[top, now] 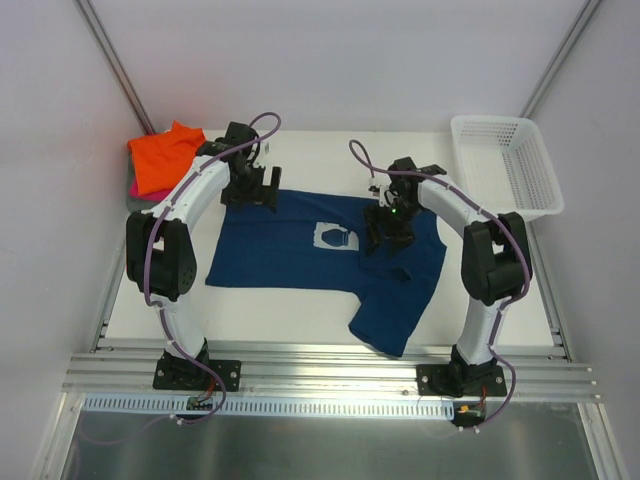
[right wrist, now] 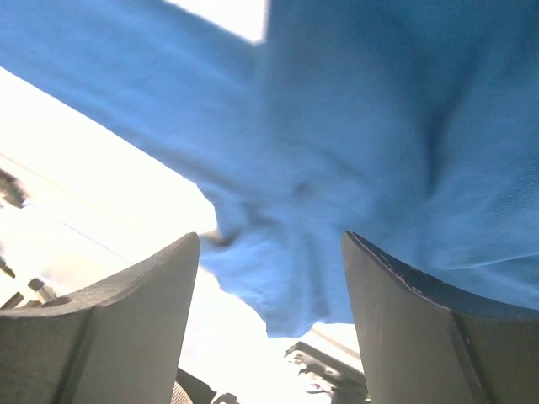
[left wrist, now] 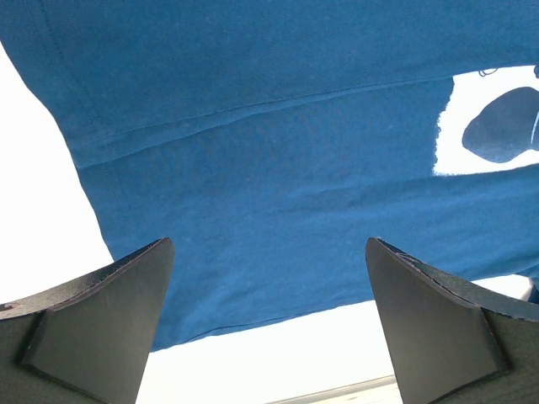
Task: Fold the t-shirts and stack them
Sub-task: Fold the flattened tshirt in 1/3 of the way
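A navy t-shirt (top: 290, 250) lies spread on the white table (top: 290, 305), its pale chest print (top: 335, 237) facing up and one sleeve trailing toward the front right. My left gripper (top: 255, 195) hovers open over the shirt's far left edge. In the left wrist view its fingers (left wrist: 109, 303) stand wide over the navy cloth (left wrist: 253, 126) and its hem, with the print (left wrist: 497, 126) at the right. My right gripper (top: 385, 240) is low over the shirt just right of the print. It (right wrist: 270, 236) is open, with a rumpled fold of blue cloth (right wrist: 379, 101) below its fingers.
A folded orange t-shirt (top: 165, 155) tops a small pile at the back left corner, with a pink edge (top: 135, 185) showing beneath it. A white lattice basket (top: 492, 120) stands at the back right. Metal rails run along the table's near edge.
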Robot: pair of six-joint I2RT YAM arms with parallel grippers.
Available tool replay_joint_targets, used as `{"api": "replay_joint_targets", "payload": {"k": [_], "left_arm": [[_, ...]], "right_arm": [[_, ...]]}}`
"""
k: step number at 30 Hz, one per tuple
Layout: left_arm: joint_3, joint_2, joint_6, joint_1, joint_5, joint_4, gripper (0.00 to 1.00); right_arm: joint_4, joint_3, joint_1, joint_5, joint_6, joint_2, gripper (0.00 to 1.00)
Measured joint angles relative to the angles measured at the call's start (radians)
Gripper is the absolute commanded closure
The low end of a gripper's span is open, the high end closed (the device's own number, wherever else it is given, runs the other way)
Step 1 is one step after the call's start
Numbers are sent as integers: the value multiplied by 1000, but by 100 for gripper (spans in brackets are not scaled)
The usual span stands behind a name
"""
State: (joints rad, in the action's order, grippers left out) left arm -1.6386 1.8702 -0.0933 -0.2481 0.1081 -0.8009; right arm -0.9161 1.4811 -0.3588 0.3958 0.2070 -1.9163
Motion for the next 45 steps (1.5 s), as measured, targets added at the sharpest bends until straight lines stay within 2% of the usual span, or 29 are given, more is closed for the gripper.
{"api": "replay_joint_targets", "payload": {"k": [8, 15, 17, 20, 23, 29, 45], "left_arm": [[0, 0, -3, 0, 15, 0, 1], [0, 0, -3, 0, 15, 0, 1], [0, 0, -2, 0, 14, 0, 1], [2, 0, -2, 0, 14, 1, 1], [2, 0, 0, 0, 14, 1, 1], [2, 0, 8, 0, 8, 2, 1], [2, 11, 30, 0, -14, 2, 1]], "right_arm": [[0, -6, -49, 12, -28, 29, 27], [13, 3, 22, -14, -13, 19, 27], [16, 15, 50, -24, -5, 0, 30], [27, 64, 89, -55, 13, -51, 42], [44, 129, 121, -96, 23, -103, 47], [77, 208, 187, -156, 38, -149, 48], [96, 230, 285, -235, 50, -224, 47]]}}
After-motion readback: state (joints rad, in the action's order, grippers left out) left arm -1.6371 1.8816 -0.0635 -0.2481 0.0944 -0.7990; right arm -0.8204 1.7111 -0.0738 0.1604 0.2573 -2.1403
